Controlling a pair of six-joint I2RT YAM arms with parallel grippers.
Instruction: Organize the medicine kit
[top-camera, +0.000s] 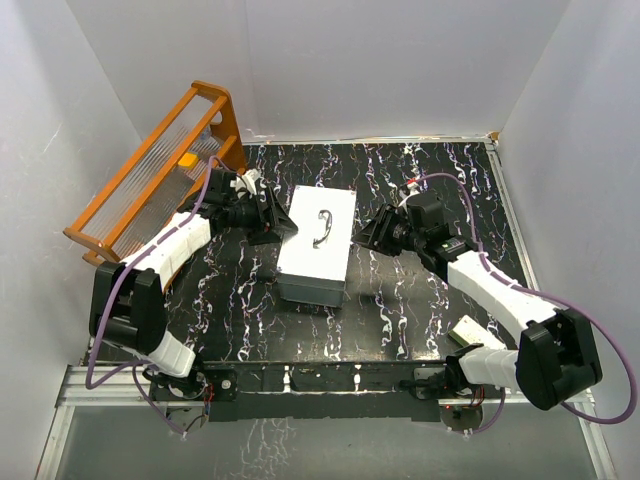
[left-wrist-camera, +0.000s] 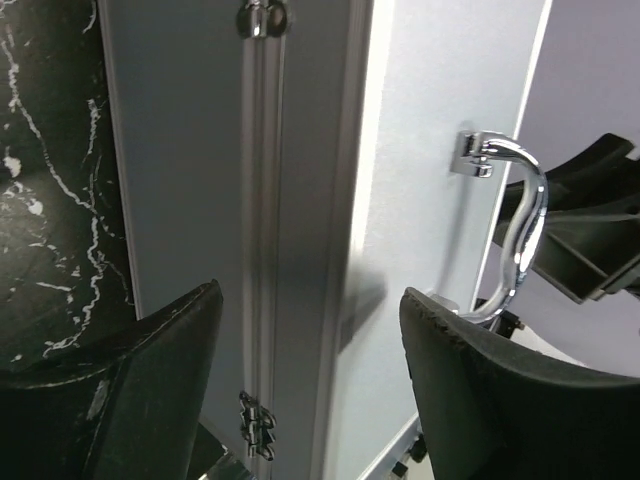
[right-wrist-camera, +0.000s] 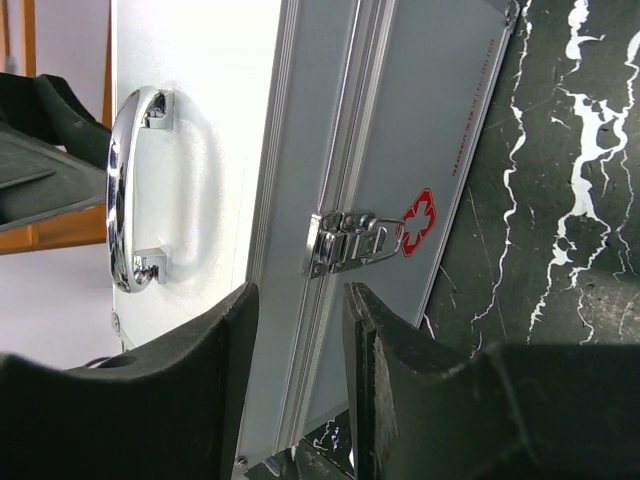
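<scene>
Closed medicine kit lies between both grippers, just ahead of each: left gripper spread to brace it, right gripper narrowly parted, best squared on the latch before unclipping.

An orange wooden rack with a ribbed clear panel leans tilted by the far left corner of the black, white-veined marble tabletop. A yellow piece sits in it. A small pale block lies near the front right edge.

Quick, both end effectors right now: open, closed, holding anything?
Left end effector: open, holding nothing.
Right end effector: narrowly open, holding nothing.
</scene>
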